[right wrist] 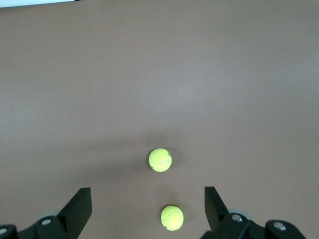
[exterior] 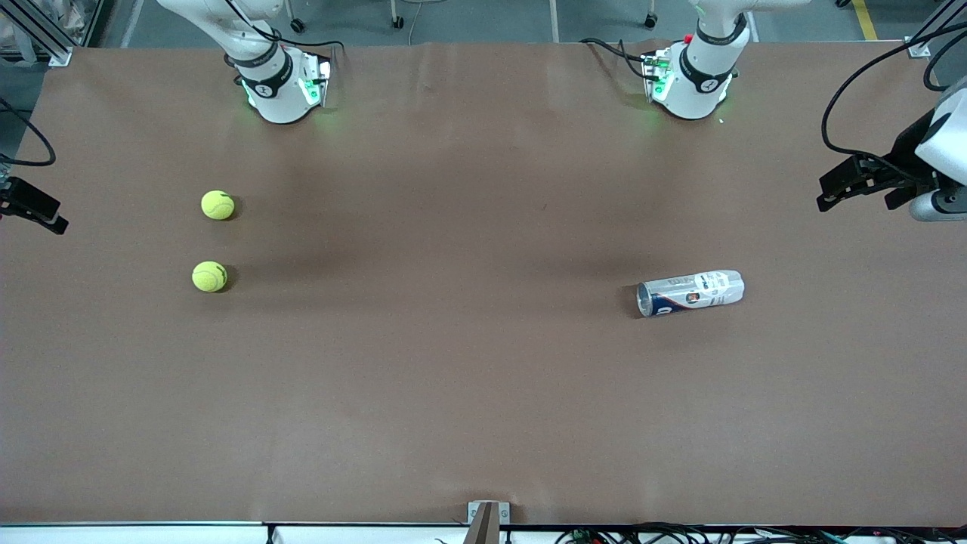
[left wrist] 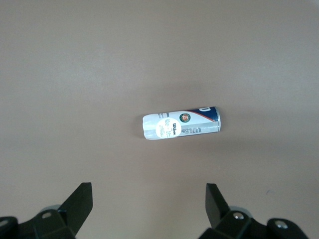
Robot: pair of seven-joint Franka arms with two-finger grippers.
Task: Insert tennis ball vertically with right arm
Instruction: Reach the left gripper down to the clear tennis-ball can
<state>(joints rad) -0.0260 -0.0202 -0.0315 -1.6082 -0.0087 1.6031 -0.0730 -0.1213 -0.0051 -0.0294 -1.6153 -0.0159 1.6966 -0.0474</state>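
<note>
Two yellow-green tennis balls lie on the brown table toward the right arm's end: one point(exterior: 217, 205) point(right wrist: 172, 217) farther from the front camera, the other point(exterior: 209, 276) point(right wrist: 160, 160) nearer. A clear tennis-ball can point(exterior: 690, 292) point(left wrist: 181, 124) with a blue and white label lies on its side toward the left arm's end. My right gripper point(exterior: 45, 211) point(right wrist: 148, 199) hangs open high over the table's edge at its own end, with nothing in it. My left gripper point(exterior: 827, 193) point(left wrist: 149, 196) waits open and empty high over its end, with the can below it.
The two arm bases point(exterior: 279, 87) point(exterior: 695, 79) stand along the table's edge farthest from the front camera. Brown table surface point(exterior: 453, 340) lies between the balls and the can. A small bracket point(exterior: 487, 514) sits at the edge nearest the camera.
</note>
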